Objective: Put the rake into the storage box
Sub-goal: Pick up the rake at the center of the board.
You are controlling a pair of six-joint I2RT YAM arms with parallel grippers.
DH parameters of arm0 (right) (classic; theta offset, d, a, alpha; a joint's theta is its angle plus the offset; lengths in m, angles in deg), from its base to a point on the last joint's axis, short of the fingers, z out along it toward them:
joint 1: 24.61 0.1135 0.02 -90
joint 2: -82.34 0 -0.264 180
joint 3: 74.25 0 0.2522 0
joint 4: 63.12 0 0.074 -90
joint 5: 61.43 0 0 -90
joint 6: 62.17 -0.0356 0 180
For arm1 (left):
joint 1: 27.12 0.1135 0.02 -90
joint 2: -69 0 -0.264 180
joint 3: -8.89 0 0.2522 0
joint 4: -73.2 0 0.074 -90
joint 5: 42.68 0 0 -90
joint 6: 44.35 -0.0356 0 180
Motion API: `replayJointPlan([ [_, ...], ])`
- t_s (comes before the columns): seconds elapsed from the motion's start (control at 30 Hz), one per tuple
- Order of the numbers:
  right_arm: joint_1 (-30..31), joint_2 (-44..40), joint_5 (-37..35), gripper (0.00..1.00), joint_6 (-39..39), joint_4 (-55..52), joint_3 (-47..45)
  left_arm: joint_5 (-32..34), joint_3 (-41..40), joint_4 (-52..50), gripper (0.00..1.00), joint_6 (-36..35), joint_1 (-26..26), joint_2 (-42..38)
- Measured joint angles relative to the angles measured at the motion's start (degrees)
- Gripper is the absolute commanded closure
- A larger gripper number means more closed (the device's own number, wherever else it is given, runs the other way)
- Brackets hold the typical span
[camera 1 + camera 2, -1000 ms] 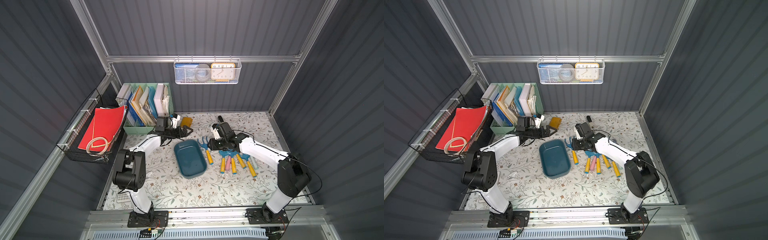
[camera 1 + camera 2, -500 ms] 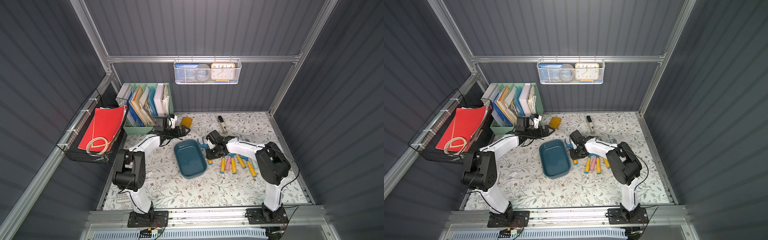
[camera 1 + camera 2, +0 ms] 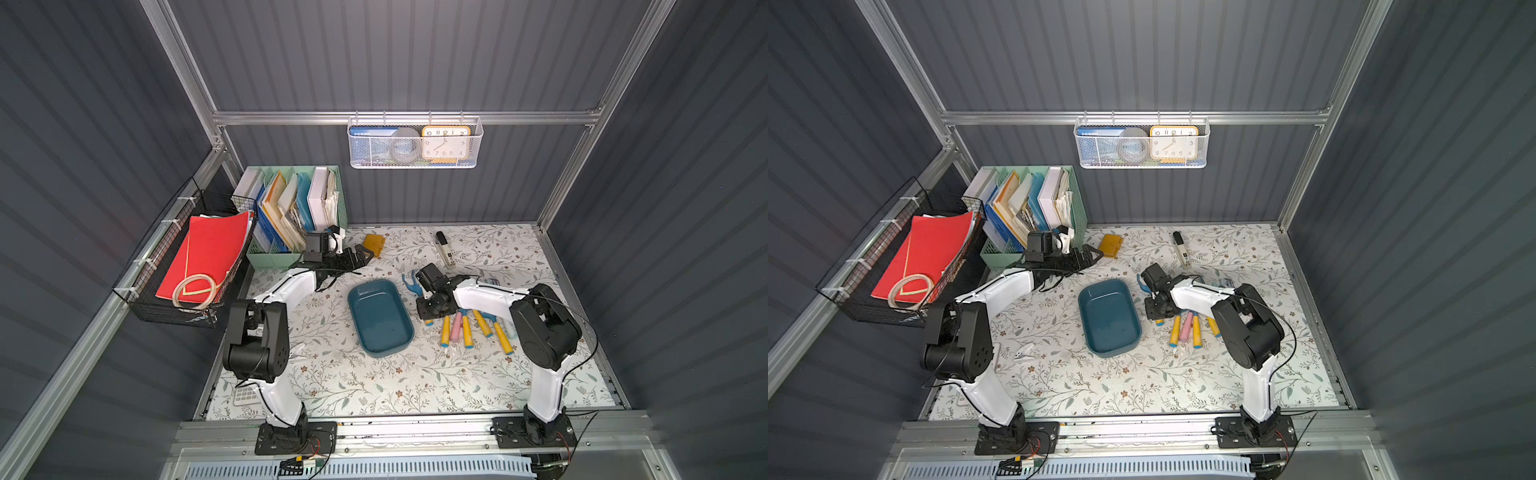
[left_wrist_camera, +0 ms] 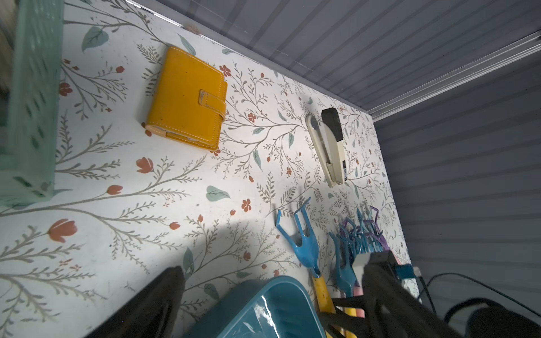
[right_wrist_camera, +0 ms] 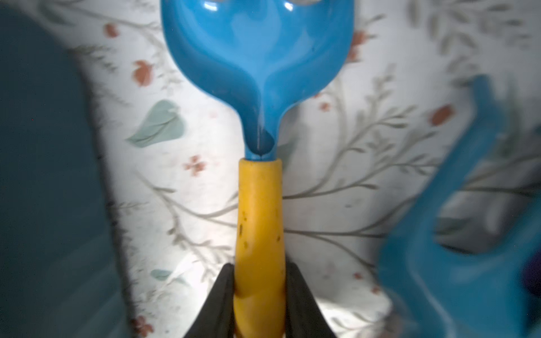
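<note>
The rake (image 5: pixel 257 64) has a blue pronged head and a yellow handle (image 5: pixel 259 210). It lies on the floral mat just right of the storage box (image 3: pixel 380 320), a shallow dark teal tray also seen in a top view (image 3: pixel 1108 320). My right gripper (image 5: pixel 259 272) is shut on the yellow handle, one black finger pressed to each side. In both top views the right gripper (image 3: pixel 430 309) covers most of the handle and only the rake's head (image 3: pixel 409 281) and the handle's tip show. My left gripper (image 3: pixel 360 256) stands open at the back left, by the organizer, holding nothing.
Several more rakes (image 3: pixel 469 328) lie in a row right of the held one. A stapler (image 3: pixel 444 249) and a yellow wallet (image 3: pixel 372 242) lie near the back wall. A mint file organizer (image 3: pixel 291 216), a black wire basket (image 3: pixel 187 257) and a hanging white mesh basket (image 3: pixel 415 143) line the edges.
My right gripper has come forward and down from behind the rakes onto the leftmost rake's handle, and its jaws have closed on it. The left arm has shifted a little to the left.
</note>
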Motion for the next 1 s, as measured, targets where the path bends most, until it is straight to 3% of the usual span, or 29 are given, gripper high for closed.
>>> replayJointPlan([
  [0.27,-3.89,-9.57,6.54,1.00,-2.16,5.86,0.17,-10.32,0.98,0.04,0.00,0.09,0.00,1.11],
  [0.43,-2.10,-9.25,12.98,1.00,-2.05,7.54,4.09,-15.58,1.51,0.11,0.02,-0.09,0.00,1.44],
  [0.7,3.80,-4.28,17.27,1.00,2.56,3.50,12.26,-19.58,1.51,1.14,0.06,0.17,0.00,1.44],
  [0.77,4.70,-4.22,18.16,1.00,3.58,2.49,12.33,-19.58,1.51,1.14,0.14,0.24,0.00,1.44],
  [0.9,5.29,-4.24,19.08,1.00,4.83,0.57,12.07,-19.06,1.51,0.70,0.63,0.39,0.00,1.49],
  [1.0,5.46,-4.55,18.84,1.00,5.79,0.42,10.84,-19.15,1.49,-0.46,0.82,1.03,0.11,1.86],
])
